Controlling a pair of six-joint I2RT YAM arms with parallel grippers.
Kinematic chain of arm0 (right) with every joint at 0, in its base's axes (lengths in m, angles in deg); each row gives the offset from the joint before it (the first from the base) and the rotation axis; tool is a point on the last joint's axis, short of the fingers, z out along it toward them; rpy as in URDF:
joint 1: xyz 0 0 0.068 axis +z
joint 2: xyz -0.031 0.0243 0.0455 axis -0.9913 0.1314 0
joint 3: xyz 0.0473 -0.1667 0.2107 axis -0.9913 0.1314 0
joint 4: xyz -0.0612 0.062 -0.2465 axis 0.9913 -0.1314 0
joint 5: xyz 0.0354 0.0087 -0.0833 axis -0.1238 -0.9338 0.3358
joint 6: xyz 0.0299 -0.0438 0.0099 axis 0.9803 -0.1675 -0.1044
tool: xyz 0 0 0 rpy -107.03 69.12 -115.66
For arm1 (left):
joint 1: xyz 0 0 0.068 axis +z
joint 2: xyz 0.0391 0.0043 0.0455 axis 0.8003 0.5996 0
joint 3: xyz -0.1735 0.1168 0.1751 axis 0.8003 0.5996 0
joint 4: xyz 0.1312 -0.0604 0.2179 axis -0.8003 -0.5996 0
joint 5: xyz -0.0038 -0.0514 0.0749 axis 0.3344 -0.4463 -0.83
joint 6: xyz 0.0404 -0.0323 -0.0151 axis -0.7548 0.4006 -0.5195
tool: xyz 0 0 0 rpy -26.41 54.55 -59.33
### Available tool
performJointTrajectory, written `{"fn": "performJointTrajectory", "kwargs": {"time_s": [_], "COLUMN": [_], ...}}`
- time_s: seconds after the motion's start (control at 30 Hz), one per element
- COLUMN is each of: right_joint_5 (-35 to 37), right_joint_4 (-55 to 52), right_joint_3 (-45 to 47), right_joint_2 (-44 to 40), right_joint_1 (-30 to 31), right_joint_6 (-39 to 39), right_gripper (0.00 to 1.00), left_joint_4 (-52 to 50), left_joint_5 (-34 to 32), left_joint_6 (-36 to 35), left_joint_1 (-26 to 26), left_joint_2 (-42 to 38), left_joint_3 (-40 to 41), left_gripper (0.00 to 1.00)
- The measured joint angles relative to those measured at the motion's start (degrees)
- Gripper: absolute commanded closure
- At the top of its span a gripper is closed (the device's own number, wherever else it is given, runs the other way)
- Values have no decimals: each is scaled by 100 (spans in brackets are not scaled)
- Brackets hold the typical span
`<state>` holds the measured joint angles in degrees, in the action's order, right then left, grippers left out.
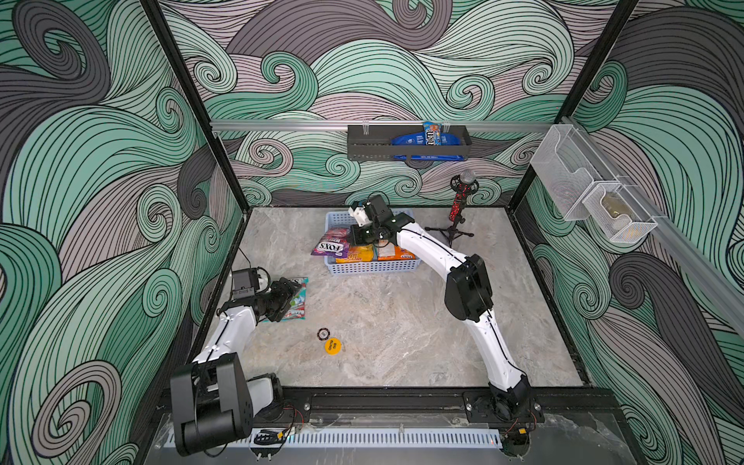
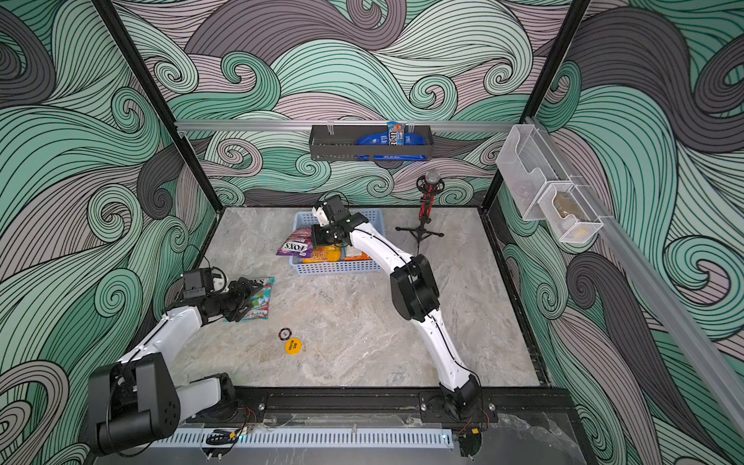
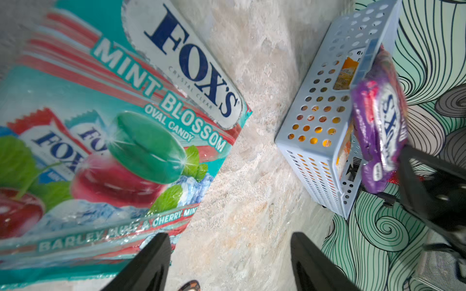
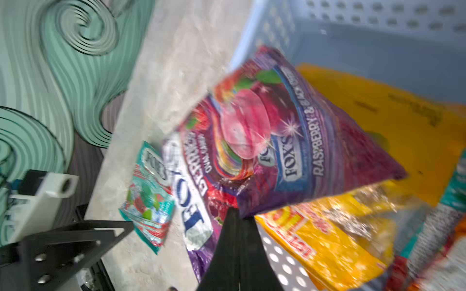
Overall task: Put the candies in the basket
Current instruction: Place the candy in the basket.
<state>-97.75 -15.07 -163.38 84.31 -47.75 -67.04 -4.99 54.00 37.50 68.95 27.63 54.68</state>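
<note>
In both top views a dark grey tray [image 1: 370, 149] hangs from a rail [image 1: 282, 125] on the back wall and holds blue snack packets [image 1: 418, 139]. A red and black microphone [image 1: 459, 203] stands upright on a small tripod near the counter's [image 1: 402, 322] back edge. Two white mesh bins [image 1: 563, 177] hang on the side wall, touching each other. Near the counter's front lie a yellow disc [image 1: 333, 346] and, just beside it, a dark chip [image 1: 323, 333]. The walls [image 1: 80, 161] bear green, grey and mauve swirls.

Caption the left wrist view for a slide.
Left gripper open at the edge of the FOX'S mint bag on the table; purple FOX'S bag hangs over the basket rim.
</note>
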Motion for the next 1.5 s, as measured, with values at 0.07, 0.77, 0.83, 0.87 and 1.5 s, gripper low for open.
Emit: {"fn": "performJointTrajectory", "kwargs": {"time_s": [0.07,0.77,0.83,0.87,1.5], "right_joint_5": [101,238,157,153,271], "right_joint_4": [-79,61,129,138,-70], "right_joint_3": [286,-1464,-1523,-1440,-245], "right_joint_2": [0,109,402,538,280], "right_joint_1": [-186,817,828,807,555], "right_joint_6": [-92,387,496,535,614], "right_gripper": [37,43,45,45,45], "left_joint_4": [9,573,562,542,-168], "left_joint_5": [166,422,433,439,-319], "left_joint_6": [-55,-68,-70,-72,-66], "left_joint_1": [37,63,63,63,66], "left_joint_2": [35,-1342,-1342,-1342,-1967], "left_joint_3": [0,111,111,111,-284], "left_gripper": [24,23,23,23,21]}}
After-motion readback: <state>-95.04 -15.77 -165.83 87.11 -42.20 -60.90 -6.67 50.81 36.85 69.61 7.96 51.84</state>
